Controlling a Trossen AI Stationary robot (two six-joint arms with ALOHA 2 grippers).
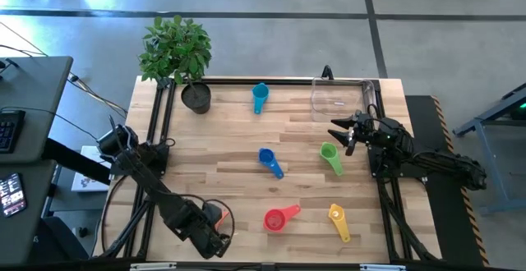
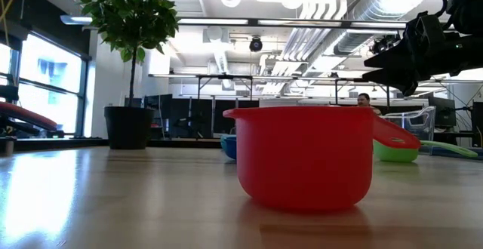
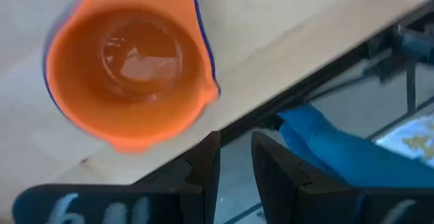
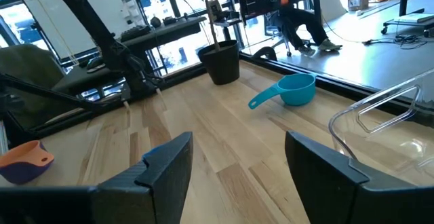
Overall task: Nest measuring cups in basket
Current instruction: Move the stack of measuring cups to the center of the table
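On the table lie a teal cup [image 1: 260, 97], a blue cup [image 1: 269, 161], a green cup [image 1: 330, 158], a red cup [image 1: 279, 218], a yellow cup [image 1: 338, 220] and an orange cup [image 1: 215, 215]. A purple cup shows under the orange cup. The clear basket [image 1: 341, 98] stands near the far right corner. My right gripper [image 1: 341, 131] hovers open between the basket and the green cup, touching nothing. My left gripper [image 3: 234, 159] is slightly open over the table's near edge, just short of the orange cup [image 3: 125, 61].
A black plant pot [image 1: 196, 97] with a leafy plant stands at the far left corner. Dark frame rails run along the left and right sides. Bare wood lies in the middle left of the table [image 1: 205, 156]. A person sits in the room beyond [image 4: 305, 20].
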